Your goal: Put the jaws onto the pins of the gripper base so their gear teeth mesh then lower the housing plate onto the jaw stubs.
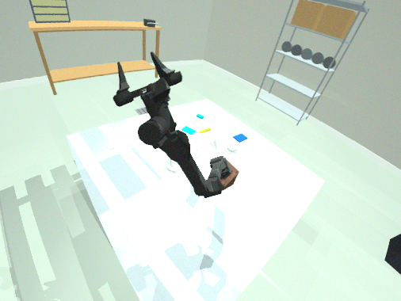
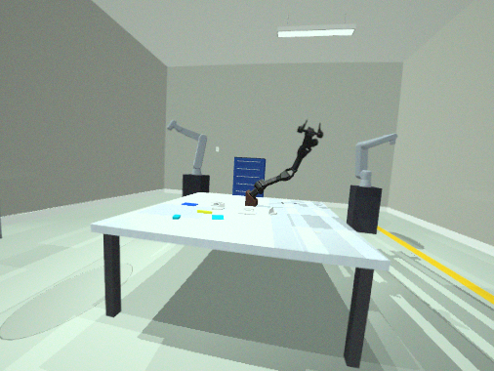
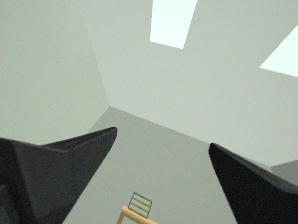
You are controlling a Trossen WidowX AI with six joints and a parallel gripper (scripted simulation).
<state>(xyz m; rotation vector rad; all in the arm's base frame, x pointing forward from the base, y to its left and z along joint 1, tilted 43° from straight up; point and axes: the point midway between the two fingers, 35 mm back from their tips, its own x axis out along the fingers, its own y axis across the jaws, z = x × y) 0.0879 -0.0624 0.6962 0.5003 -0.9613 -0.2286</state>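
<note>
Small white parts lie on the white table. In the top view one low white part [image 1: 231,149] is near the blue square, an angular one [image 1: 214,143] is left of it, and another [image 1: 171,169] is beside the arm. The exterior view shows a low white part [image 2: 218,206], a flat one [image 2: 248,211] and a pointed one [image 2: 272,212]. Which are the jaws, gripper base or housing plate, and whether any are joined, I cannot tell. My gripper [image 1: 135,58] [image 2: 312,122] [image 3: 161,139] is open and empty, raised high above the table and pointing up, far from the parts.
A blue square [image 1: 240,138] [image 2: 189,204], a cyan rectangle [image 1: 189,130] [image 2: 218,217], a yellow bar [image 1: 205,130] [image 2: 204,212] and a small cyan piece [image 1: 200,116] [image 2: 176,217] lie on the table [image 1: 277,186] [image 2: 146,232]. The wrist view shows walls, ceiling lights and a distant bench.
</note>
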